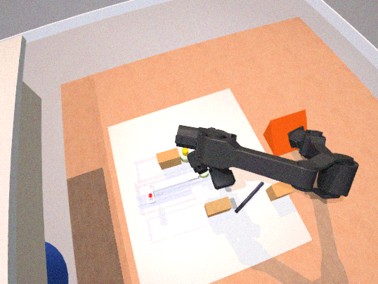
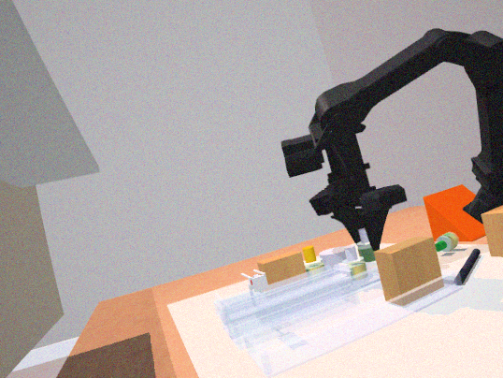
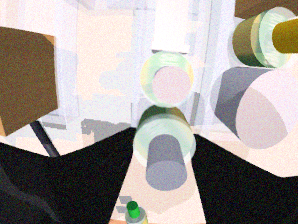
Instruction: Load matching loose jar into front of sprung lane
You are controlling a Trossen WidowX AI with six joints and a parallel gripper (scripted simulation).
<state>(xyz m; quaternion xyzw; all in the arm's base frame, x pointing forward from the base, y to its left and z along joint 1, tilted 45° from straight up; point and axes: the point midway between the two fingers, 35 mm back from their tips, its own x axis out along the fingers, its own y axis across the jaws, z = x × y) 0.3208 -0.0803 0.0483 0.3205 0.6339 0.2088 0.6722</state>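
My gripper is shut on a jar with a grey-lilac cap and a dark green band. The held jar is right in front of the lane jar, which has a pale cap and a yellow-green body, and seems to touch it. The held jar looks higher than the lane jar. Its base is hidden, so I cannot tell whether it meets the lane floor. The lane jar stands at the end of the white pusher. The clear lane walls and front stop are faint.
A yellow-capped jar and a grey-white container are beside the lane. A green-capped jar lies beyond. Wooden blocks, a dark rod and an orange wedge stand around.
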